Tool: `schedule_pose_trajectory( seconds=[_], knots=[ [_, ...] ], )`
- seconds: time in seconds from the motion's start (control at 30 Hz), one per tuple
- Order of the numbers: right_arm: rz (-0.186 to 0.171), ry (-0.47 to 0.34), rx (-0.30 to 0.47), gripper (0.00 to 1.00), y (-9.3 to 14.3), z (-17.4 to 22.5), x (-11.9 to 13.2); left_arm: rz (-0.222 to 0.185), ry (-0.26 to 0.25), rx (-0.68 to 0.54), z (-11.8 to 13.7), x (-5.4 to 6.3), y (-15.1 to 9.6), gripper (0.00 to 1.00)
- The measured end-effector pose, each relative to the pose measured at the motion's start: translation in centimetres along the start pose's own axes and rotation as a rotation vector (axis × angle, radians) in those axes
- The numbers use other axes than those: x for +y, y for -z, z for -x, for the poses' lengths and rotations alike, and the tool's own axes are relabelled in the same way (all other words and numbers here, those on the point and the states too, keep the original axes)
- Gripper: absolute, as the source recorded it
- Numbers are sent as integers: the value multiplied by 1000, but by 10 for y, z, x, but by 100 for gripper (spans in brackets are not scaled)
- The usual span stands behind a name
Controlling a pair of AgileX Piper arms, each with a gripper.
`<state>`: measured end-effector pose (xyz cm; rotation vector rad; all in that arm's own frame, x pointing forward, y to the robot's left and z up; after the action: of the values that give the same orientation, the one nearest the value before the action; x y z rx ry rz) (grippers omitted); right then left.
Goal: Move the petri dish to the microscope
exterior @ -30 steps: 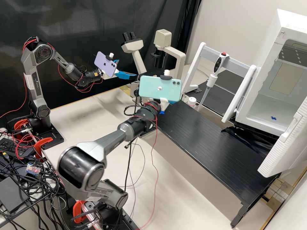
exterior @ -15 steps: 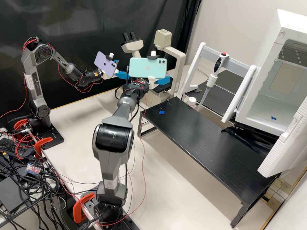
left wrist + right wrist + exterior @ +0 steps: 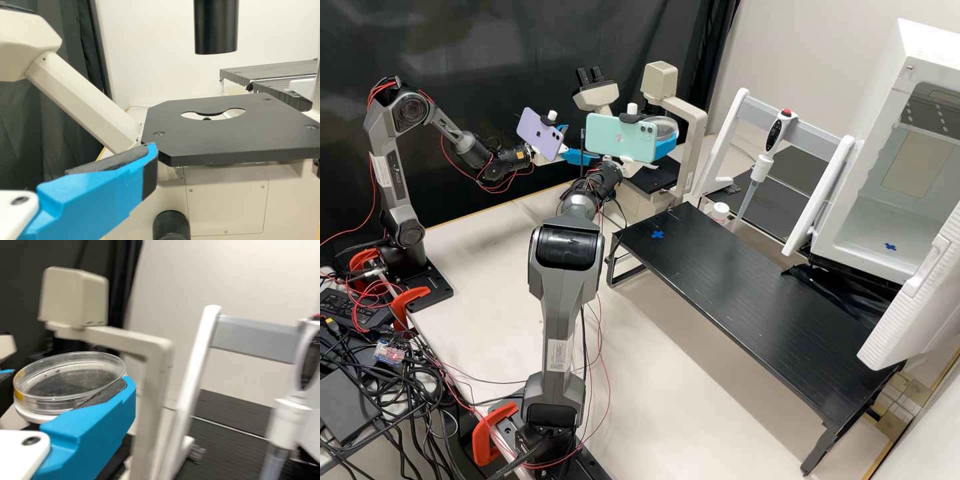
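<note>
In the high view my right gripper [image 3: 665, 144] is beside the microscope [image 3: 697, 147], above its black stage [image 3: 653, 177], holding the clear petri dish [image 3: 664, 125]. The right wrist view has the round dish [image 3: 70, 385] level in the right gripper [image 3: 69, 382], a blue finger's dark pad against its side. My left gripper [image 3: 581, 143] stands open left of the microscope in the high view. From the left wrist, one finger of the left gripper [image 3: 145, 157] appears close to the stage [image 3: 230, 142], whose round opening holds no dish.
The microscope's eyepiece head [image 3: 595, 97] rises behind the grippers. Right of it are a pipette [image 3: 760, 163] on a white stand [image 3: 725, 133], a small white-capped bottle [image 3: 720, 212], a black raised shelf [image 3: 753, 287] and a white open-doored chamber [image 3: 873, 207].
The right arm has swung left and away from the black shelf, raising its gripper beside the microscope; the dish has come into sight. The left arm has kept still.
</note>
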<state>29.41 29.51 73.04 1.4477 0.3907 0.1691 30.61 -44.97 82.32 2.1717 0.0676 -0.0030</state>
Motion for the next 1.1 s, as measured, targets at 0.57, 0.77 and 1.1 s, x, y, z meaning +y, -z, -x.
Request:
schedule_pose_trajectory(
  seconds=[0.57,0.77,1.1],
  knots=[
    [-72,80,14,0,-11,2,-23,0,0,0,0,0,0,100],
    [-57,126,-12,0,-19,-8,-45,0,0,0,0,0,0,100],
    [-58,195,-44,0,-25,-29,-74,0,0,0,0,0,0,100]
  ],
)
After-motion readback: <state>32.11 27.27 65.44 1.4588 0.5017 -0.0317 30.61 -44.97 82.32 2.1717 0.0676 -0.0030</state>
